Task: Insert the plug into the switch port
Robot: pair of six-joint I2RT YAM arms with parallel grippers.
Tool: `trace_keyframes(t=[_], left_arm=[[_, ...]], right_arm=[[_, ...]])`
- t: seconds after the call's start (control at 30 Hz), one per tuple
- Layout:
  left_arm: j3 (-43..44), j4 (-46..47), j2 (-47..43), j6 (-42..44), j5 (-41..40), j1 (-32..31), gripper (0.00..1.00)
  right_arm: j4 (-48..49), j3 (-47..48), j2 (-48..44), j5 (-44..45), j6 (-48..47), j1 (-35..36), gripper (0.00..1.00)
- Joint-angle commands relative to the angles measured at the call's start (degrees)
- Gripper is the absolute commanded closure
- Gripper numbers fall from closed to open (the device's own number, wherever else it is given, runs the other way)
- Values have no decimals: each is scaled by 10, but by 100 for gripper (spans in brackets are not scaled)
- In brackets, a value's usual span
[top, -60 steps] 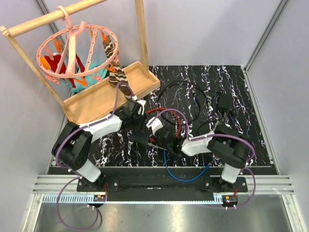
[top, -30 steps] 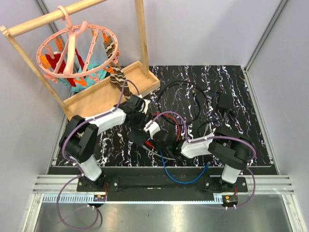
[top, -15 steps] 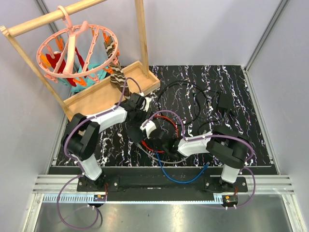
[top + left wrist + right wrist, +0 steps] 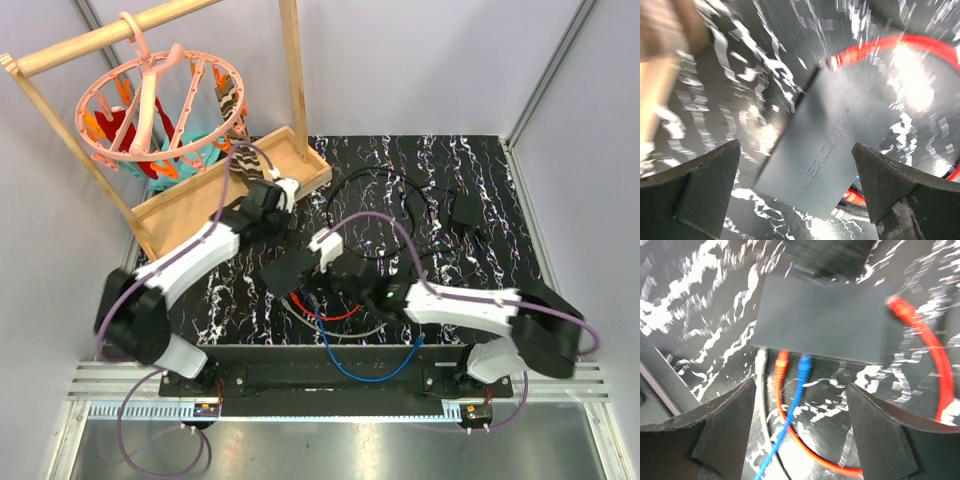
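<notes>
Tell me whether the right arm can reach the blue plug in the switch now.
Likely yes: the right gripper hangs open right over the blue plug, nothing between; the orange plug sits close beside it on the switch.

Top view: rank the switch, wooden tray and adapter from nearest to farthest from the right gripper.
1. The switch, right in front of the right gripper, on its left.
2. The wooden tray, back left.
3. The adapter, back right.
</notes>
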Motion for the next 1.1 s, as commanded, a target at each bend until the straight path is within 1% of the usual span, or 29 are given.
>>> trace_keyframes(t=[0.0,0.03,0.07,0.1,0.13,0.17,0.2,0.23,0.27,0.3,0.33,0.37,0.4,0.47,0.5,0.53,0.57,0.63,0.67,0.73,0.77,0.8,0.87,0.93,0.97,1.07], left_arm=[[2,28,-119,-26,-66,2,1],[-7,28,-161,-31,-71,3,1],[-27,28,-184,-42,-74,2,1],[-39,30,-207,-48,-85,2,1],[-52,32,-257,-54,-92,2,1],[-79,35,-283,-62,-103,2,1],[-94,37,-308,-68,-112,3,1],[-110,39,-359,-71,-121,2,1],[-138,42,-385,-77,-132,2,1],[-153,43,-409,-79,-139,2,1],[-166,43,-451,-80,-144,3,1],[-189,43,-472,-79,-151,3,1],[-199,41,-507,-77,-155,2,1],[-231,38,-538,-65,-169,2,1],[-240,36,-550,-60,-174,3,1],[-248,36,-572,-54,-178,2,1],[-261,32,-581,-44,-186,2,1],[-271,32,-599,-37,-192,2,1],[-278,37,-605,-37,-198,3,1],[-288,50,-614,-28,-200,2,1],[-301,64,-615,-27,-201,2,1],[-304,67,-614,-26,-199,2,1],[-299,61,-609,-25,-195,2,1],[-301,62,-606,-26,-195,2,1],[-303,65,-607,-26,-195,2,1],[-305,68,-607,-25,-198,2,1]], right_arm=[[-130,-6,-120,-26,10,-63,17],[-149,-5,-134,-30,11,-78,15],[-166,2,-148,-32,10,-93,14],[-199,6,-167,-32,10,-130,14],[-213,12,-175,-30,9,-146,14],[-224,24,-180,-32,8,-169,13],[-244,31,-184,-33,10,-210,13],[-252,38,-182,-36,13,-235,14],[-259,54,-178,-41,13,-257,14],[-267,62,-160,-50,10,-302,14],[-269,70,-150,-62,8,-320,14],[-271,87,-137,-68,8,-336,14],[-271,97,-108,-76,4,-373,16],[-271,133,-73,-100,0,-402,18],[-269,147,-34,-106,-8,-414,18],[-268,161,-13,-114,-15,-432,18],[-267,192,30,-113,-23,-439,19],[-267,224,75,-119,-49,-460,23],[-266,256,118,-123,-65,-467,24],[-266,288,160,-126,-77,-482,28],[-267,318,197,-141,-89,-494,30],[-267,332,214,-141,-95,-497,34],[-267,371,261,-142,-108,-509,37],[-270,407,286,-146,-108,-513,41],[-273,419,309,-149,-129,-517,41],[-291,473,359,-158,-145,-519,46]])
